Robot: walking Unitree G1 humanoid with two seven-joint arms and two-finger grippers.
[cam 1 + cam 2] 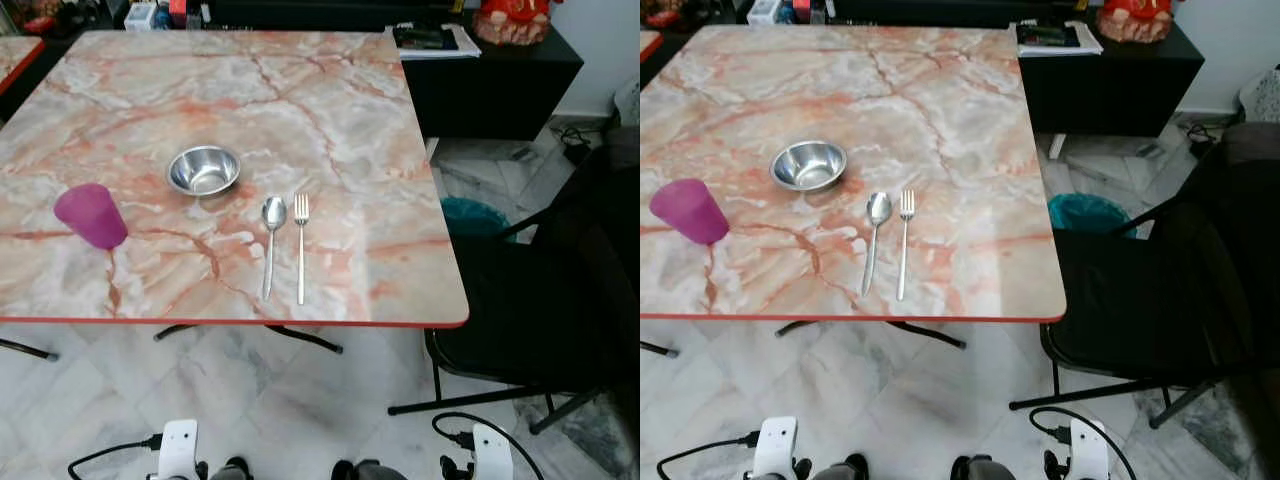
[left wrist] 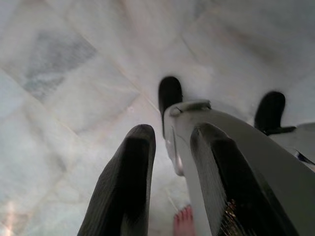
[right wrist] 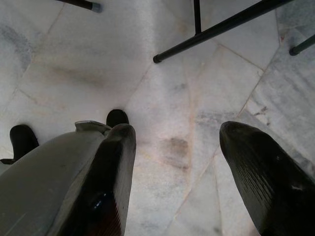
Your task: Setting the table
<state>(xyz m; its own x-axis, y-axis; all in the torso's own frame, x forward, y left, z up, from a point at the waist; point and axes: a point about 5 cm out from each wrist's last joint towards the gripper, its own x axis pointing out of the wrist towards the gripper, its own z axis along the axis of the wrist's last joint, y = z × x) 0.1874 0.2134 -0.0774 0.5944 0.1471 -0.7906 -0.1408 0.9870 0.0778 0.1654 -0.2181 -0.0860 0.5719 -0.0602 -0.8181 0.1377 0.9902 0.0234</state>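
Observation:
On the pink-veined marble table (image 1: 330, 120) a steel bowl (image 1: 204, 169) stands near the middle. Just in front of it a spoon (image 1: 271, 240) and a fork (image 1: 301, 245) lie side by side, handles toward the near edge. A purple cup (image 1: 91, 215) stands to the left. Both arms hang low beside my legs, well below the table edge. My left gripper (image 2: 173, 130) points at the floor, open with nothing between its fingers. My right gripper (image 3: 177, 129) is open wide over the floor tiles, also holding nothing.
A black chair (image 1: 540, 290) stands close to the table's right side; its legs (image 3: 221, 29) cross the floor near my right gripper. A teal bin (image 1: 470, 215) sits behind it. A black cabinet (image 1: 490, 80) with books stands at the back right.

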